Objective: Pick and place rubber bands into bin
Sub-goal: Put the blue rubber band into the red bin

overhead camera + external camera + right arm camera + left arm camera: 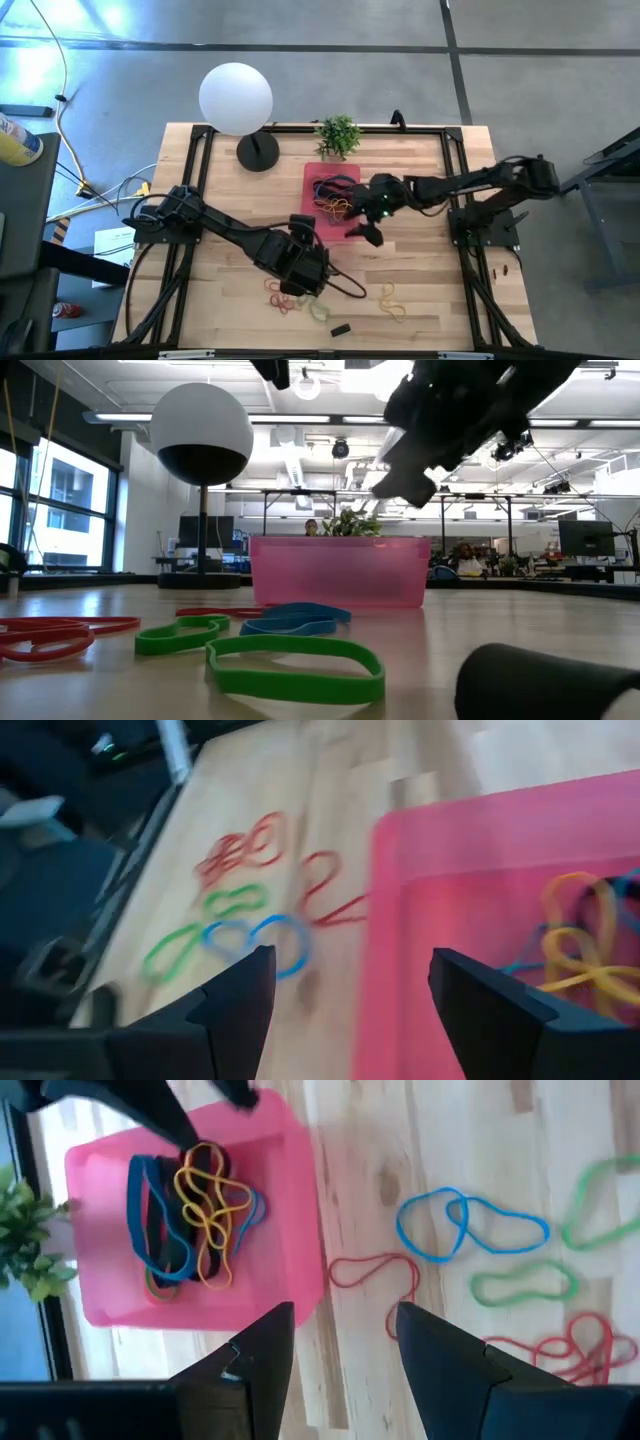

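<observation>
The pink-red bin (312, 178) sits at the table's middle, far side, and holds a tangle of yellow, blue, black and orange rubber bands (195, 1215). More bands lie loose on the wood nearer me: red (278, 295), green (318, 310), yellow (392, 300), plus a blue one (470, 1225) and a thin red one (375, 1275). My left gripper (310, 275) (345, 1350) hovers open over the table just near of the bin, nothing between its fingers. My right gripper (362, 230) (345, 990) is open and empty over the bin's near right corner.
A small black block (340, 328) lies near the table's near edge and fills the low view's corner (545, 680). A potted plant (338, 133) and a globe lamp (236, 97) on a dark base (258, 152) stand at the far edge. Black frame rails (190, 200) border the table.
</observation>
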